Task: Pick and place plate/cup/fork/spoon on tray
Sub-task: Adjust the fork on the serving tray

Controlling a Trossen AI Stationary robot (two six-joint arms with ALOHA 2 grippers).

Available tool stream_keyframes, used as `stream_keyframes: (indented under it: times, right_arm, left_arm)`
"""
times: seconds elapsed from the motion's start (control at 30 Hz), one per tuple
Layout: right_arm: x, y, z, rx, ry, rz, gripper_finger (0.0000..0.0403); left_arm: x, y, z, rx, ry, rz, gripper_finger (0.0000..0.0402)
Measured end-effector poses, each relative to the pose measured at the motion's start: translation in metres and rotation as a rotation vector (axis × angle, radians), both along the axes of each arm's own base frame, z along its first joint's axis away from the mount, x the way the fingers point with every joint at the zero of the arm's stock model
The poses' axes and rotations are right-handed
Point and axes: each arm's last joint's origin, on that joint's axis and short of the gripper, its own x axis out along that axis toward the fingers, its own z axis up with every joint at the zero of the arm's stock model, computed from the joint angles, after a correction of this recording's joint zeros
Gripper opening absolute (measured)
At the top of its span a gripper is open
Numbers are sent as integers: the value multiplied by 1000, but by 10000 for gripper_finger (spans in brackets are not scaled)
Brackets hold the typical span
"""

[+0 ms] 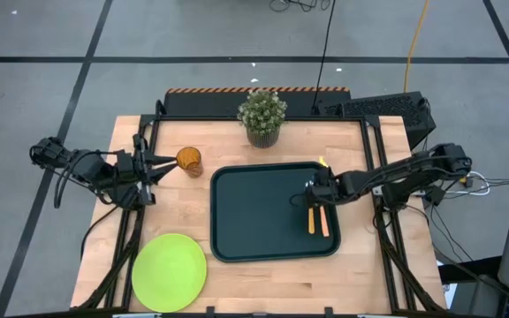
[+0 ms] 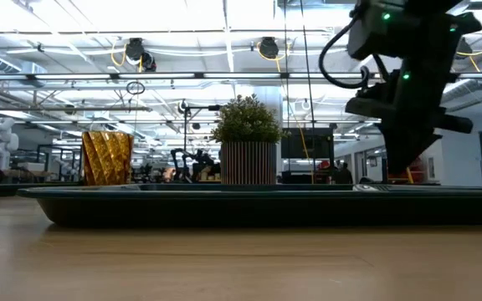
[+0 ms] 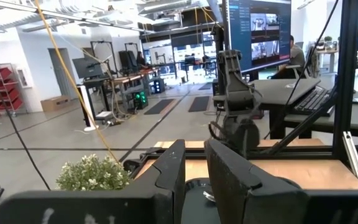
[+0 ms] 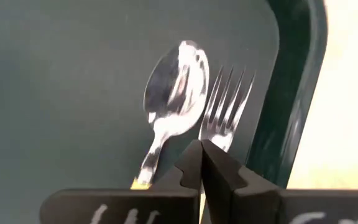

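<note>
— What do I have on the tray (image 1: 254, 212)?

— I see the spoon (image 4: 174, 84) and the fork (image 4: 227, 107) lying side by side inside it, close to one rim: silver oval bowl, silver tines, orange handles. My right gripper (image 1: 309, 196) hangs over them, fingers pressed together, pinching nothing.

— And the rest?

— The lime-green plate (image 1: 169, 272) lies flat on the wood off one tray corner. The amber cup (image 1: 189, 161) stands upright off another corner, near the potted plant (image 1: 262, 117). My left gripper (image 1: 160, 168) is held high above the table, fingers slightly apart, empty.
</note>
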Motion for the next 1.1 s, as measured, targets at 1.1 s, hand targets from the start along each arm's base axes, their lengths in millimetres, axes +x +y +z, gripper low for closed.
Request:
stream_keyframes:
  times: [1.1]
  right_arm:
    - [-2, -29, -20, -86, 15, 8, 0]
  left_arm:
    - [0, 0, 0, 15, 6, 2, 72]
